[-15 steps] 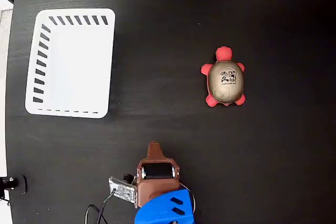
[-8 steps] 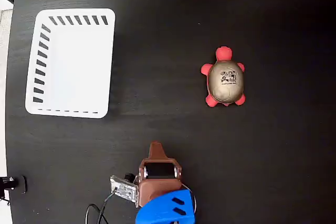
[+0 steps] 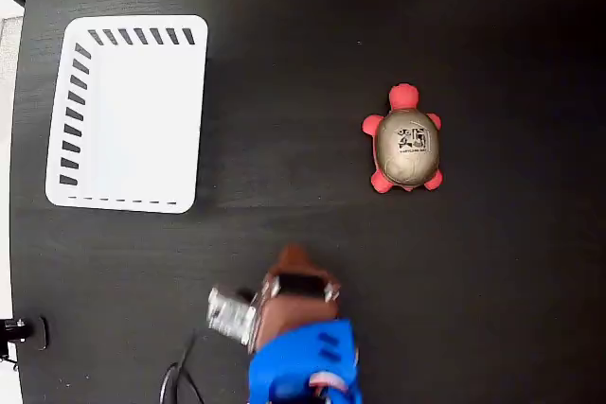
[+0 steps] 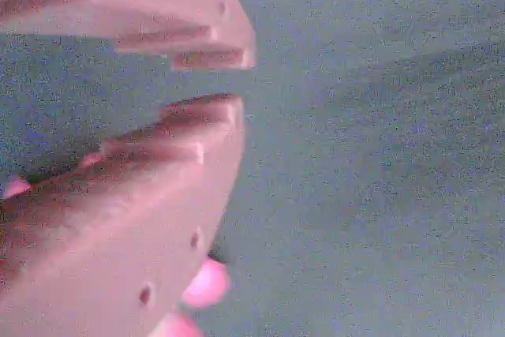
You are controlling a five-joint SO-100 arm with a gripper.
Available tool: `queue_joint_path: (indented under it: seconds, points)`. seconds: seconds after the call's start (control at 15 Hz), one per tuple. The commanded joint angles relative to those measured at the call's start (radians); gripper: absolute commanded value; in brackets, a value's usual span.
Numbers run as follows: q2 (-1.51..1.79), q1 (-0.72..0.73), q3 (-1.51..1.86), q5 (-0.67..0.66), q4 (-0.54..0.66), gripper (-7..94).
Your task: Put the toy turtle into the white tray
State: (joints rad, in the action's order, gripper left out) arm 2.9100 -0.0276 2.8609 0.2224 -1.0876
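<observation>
The toy turtle (image 3: 405, 146), with its red head and legs and grey-gold shell with a black mark, lies on the black table right of centre, head toward the top of the fixed view. The white tray (image 3: 128, 198) sits empty at the upper left. My brown gripper (image 3: 294, 254) is at the bottom centre, pointing up the picture, well short of the turtle and below-left of it. In the wrist view my gripper (image 4: 241, 80) is open by a narrow gap with nothing in it. Blurred pink bits (image 4: 207, 282) peek out past the lower finger.
The blue arm segment (image 3: 303, 366) and its cable (image 3: 175, 383) occupy the bottom edge. A small black fixture (image 3: 19, 331) sits at the table's left edge. The black tabletop (image 3: 284, 92) lies bare between the tray and the turtle.
The arm has shifted slightly right and up the fixed view and now looks motion-blurred. The turtle and the tray have not moved.
</observation>
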Motion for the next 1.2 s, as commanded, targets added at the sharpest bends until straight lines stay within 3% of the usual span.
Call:
queue_joint_path:
  seconds: [0.0, 0.2, 0.33, 0.73, 0.8, 0.87, 1.13]
  points:
    - [-0.295, -0.118, -0.262, 0.071, 0.064, 0]
    - [-0.664, -0.276, -0.640, 0.153, -0.031, 0]
    - [-0.868, -0.347, -0.914, 0.233, -0.169, 0]
    - [-1.284, -0.333, -1.536, 0.557, -0.568, 0]
    - [-1.324, -0.330, -1.605, 0.583, -0.612, 2]
    - [-1.356, -0.330, -1.654, 0.607, -0.638, 12]
    - [-1.439, -0.354, -1.681, 0.653, -0.643, 35]
